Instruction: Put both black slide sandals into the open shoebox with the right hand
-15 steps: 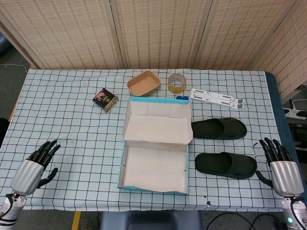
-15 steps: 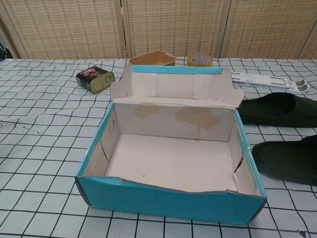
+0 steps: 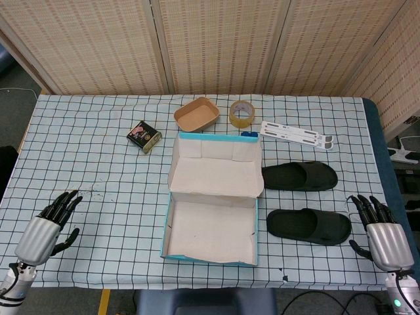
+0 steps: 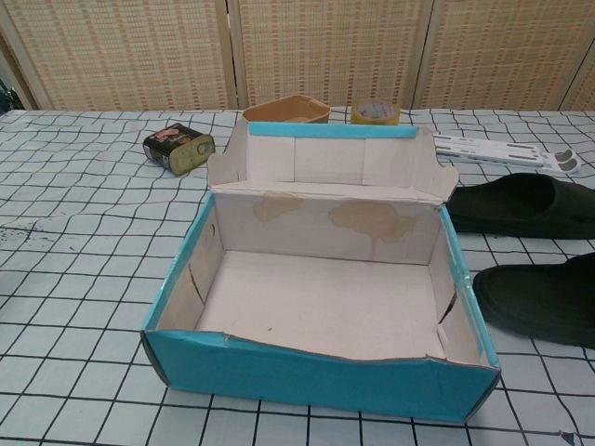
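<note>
Black near sandal (image 3: 308, 226) sits just left of the right hand (image 3: 381, 231), which is spread open and empty. Box (image 3: 211, 239) is further left, so a sloppy grab could shove the sandal into its wall.

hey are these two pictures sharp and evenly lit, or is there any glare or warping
Head view: sharp, even light, only faint shadows beside the shoebox and sandals; no glare. Chest view: sharp too, but the tablecloth grid lines bow, showing wide-angle distortion, and the near sandal is cut off by the frame's right edge.

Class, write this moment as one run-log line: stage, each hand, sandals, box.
stage: pre-grasp | right hand: open, beside near sandal | left hand: open, idle | far sandal: on table | shoebox: open, empty
</note>
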`<state>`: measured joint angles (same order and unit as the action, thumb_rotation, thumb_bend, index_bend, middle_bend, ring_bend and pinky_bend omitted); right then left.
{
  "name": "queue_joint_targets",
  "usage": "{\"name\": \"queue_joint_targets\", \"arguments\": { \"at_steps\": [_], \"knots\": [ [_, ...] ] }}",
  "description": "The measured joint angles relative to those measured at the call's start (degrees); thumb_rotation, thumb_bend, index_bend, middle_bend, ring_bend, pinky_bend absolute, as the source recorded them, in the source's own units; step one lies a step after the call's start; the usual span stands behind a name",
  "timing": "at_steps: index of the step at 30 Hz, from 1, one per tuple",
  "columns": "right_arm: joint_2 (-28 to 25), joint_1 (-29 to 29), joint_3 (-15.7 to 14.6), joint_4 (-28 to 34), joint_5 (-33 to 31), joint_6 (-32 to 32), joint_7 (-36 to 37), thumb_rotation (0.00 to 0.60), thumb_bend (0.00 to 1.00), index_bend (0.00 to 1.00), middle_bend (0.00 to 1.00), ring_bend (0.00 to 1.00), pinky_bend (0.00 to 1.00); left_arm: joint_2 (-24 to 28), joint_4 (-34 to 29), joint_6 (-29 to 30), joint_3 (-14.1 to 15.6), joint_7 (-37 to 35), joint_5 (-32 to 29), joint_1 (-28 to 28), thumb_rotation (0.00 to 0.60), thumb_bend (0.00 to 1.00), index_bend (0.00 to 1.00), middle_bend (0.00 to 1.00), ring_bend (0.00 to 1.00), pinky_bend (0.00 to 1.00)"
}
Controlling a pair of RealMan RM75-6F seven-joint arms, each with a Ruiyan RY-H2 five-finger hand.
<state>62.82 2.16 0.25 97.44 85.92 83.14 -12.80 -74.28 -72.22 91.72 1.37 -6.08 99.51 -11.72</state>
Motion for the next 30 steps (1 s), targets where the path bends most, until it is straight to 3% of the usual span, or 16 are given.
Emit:
{"name": "queue_joint_targets", "arguments": {
  "at_steps": [7,16,24,30],
  "knots": [
    [-2.4,1.5,-0.7,3.2,-5.5,-6.4,-6.3,0.6,0.11,0.12,0.15,0.06,0.18,0.4,-1.0,-1.4,0.0,1.6,-1.5,0.2,0.6,0.4,0.0,0.0,0.05,0.32],
    [-0.4,5.5,0.2,3.0,-13.6,-13.8,-13.0,0.6,0.11,0.12,0.15,0.06,0.18,1.0,-1.8,-0.3,0.0,1.2,-1.5,0.9,0.6,0.4,0.0,0.0,0.05,0.32],
    [1.0,7.2,0.4,0.8,-15.7,-17.4,-12.9,0.6,0.08,0.08,0.15,0.06,0.16,0.9,-2.1,0.7,-0.5,1.4,-2.0,1.3,0.6,0.4,0.0,0.0,0.05,0.31],
    [1.4,9.1,0.9,-1.4,-16.4,-21.2,-7.3,0.6,0.07,0.07,0.15,0.06,0.15,0.7,-1.8,1.5,-0.5,1.3,-1.3,1.5,0.6,0.4,0.0,0.0,0.06,0.3]
  ]
}}
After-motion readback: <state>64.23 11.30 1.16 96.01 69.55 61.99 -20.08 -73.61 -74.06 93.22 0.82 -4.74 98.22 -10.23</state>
